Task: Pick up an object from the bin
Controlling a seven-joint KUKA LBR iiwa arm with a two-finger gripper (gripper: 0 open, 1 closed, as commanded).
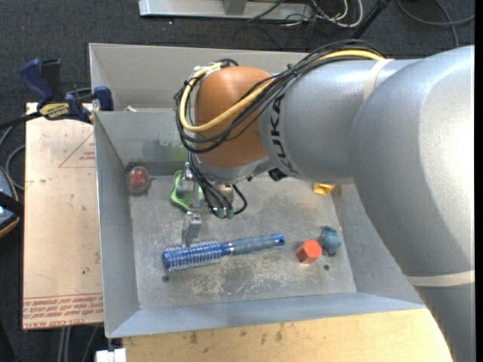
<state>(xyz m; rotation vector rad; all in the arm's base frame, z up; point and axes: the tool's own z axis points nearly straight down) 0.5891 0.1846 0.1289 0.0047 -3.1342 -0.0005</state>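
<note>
My gripper [189,234] hangs below the orange wrist cover in the left middle of the bin. Its tip comes down just above the bristle head of a blue hairbrush [219,252]. The brush lies flat across the bin floor, its handle pointing right. A bright green plastic thing [179,190] lies close behind the gripper on its left, partly hidden by the wrist.
A red ball [137,178] rests near the left wall. At the right lie an orange cube [307,251], a grey-blue lump [330,239] and a small yellow piece [322,188]. The big arm covers the bin's right and back.
</note>
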